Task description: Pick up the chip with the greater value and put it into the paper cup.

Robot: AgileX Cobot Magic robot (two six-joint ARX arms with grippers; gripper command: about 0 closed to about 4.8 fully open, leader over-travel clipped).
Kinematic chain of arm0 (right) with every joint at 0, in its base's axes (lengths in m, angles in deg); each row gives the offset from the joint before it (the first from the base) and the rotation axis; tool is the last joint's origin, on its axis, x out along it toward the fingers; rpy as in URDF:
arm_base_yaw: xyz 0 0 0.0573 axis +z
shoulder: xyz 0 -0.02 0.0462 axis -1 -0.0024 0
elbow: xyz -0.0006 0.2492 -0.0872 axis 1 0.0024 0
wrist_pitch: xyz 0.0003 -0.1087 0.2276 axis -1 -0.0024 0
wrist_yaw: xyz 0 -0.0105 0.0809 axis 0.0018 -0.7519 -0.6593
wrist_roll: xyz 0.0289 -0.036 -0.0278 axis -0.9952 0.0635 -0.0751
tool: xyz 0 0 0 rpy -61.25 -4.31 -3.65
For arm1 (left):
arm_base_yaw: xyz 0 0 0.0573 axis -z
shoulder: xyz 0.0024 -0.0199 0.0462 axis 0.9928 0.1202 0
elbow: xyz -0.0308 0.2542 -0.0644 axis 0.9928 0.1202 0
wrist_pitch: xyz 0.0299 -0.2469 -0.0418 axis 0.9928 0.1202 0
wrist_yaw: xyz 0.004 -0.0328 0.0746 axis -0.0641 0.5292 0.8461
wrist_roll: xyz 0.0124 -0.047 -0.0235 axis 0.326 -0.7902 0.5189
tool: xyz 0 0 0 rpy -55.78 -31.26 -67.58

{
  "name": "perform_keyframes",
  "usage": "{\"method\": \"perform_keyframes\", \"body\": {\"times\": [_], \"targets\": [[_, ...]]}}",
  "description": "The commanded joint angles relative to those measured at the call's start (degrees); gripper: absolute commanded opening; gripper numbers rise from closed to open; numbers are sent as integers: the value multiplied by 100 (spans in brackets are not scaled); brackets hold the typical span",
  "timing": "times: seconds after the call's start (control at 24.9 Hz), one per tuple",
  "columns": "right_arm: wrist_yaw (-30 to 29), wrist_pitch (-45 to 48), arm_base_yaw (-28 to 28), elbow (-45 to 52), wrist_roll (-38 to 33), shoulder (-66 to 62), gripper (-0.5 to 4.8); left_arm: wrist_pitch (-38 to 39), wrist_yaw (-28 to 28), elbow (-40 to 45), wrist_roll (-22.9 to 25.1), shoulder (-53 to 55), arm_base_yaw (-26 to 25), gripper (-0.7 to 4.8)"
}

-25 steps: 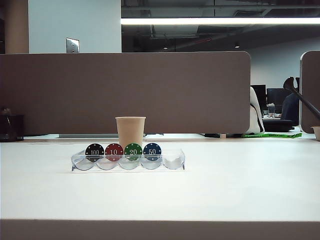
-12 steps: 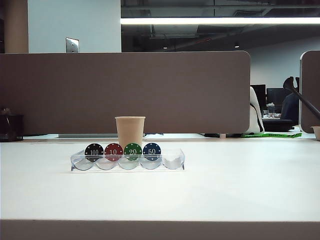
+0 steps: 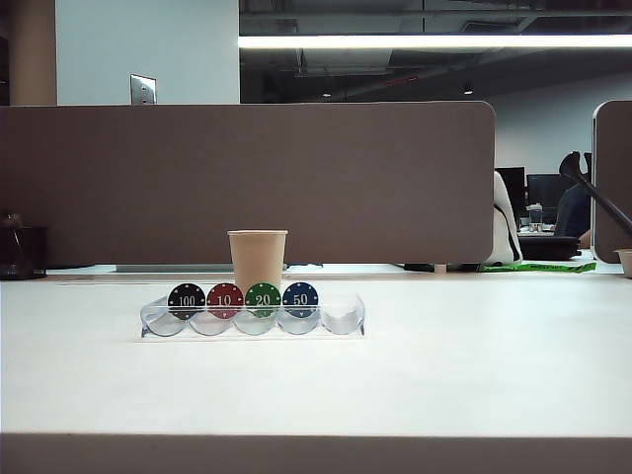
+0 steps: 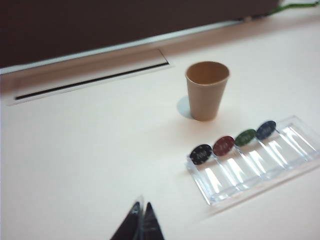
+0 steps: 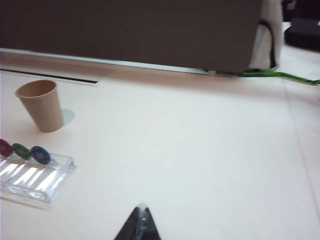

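I see the chip [image 3: 187, 299] as a small round black disc with a white "100" and white dots round its edge. It stands on edge in the clear plastic chip tray [image 3: 344, 319], face toward the exterior camera, at the left end of a row with a red "10" chip [image 3: 225, 299], a green "20" chip [image 3: 263, 298] and a blue "50" chip [image 3: 300, 298]; the slot at the right end has no chip in it. The tray's long axis runs left to right across the white counter [image 3: 474, 365]. The paper cup [image 3: 258, 260] is plain beige with a rolled rim, tapering downward, upright with its mouth up, just behind the tray near the red and green chips.

My left gripper [image 4: 140, 223] shows only as two dark fingertips pressed together, shut and holding nothing, above bare counter. From it the black chip [image 4: 201, 154] lies ahead and off to the tray side, apart from the tips, with the cup [image 4: 206, 90] farther beyond.

My right gripper [image 5: 140, 225] likewise shows only a dark pointed tip; the jaws look closed with nothing between them, over bare counter. The tray [image 5: 34, 176] sits well off to one side of it, the cup [image 5: 41, 105] beyond that; I cannot make out the black chip from this wrist.

Neither gripper appears in the exterior view.
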State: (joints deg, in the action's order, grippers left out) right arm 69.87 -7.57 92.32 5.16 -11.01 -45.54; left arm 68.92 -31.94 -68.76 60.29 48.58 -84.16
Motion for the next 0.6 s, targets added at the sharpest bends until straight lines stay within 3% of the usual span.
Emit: {"method": "perform_keyframes", "body": {"times": [0.04, 0.2, 0.28, 0.6], "targets": [[-35, 48, 240, -426, 39, -616, -1, -15, -352, -254, 402, 590, 0, -6], [15, 26, 791, -955, 289, -1563, -1, -22, -361, -452, 614, 1165, 0, -6], [321, -98, 1370, -1384, 310, -2374, -1, -17, -455, -492, 706, 1414, 2, -6], [575, 444, 2559, -1930, 310, -3995, -1, 63, -634, -492, 1003, 1436, 302, -6]]}}
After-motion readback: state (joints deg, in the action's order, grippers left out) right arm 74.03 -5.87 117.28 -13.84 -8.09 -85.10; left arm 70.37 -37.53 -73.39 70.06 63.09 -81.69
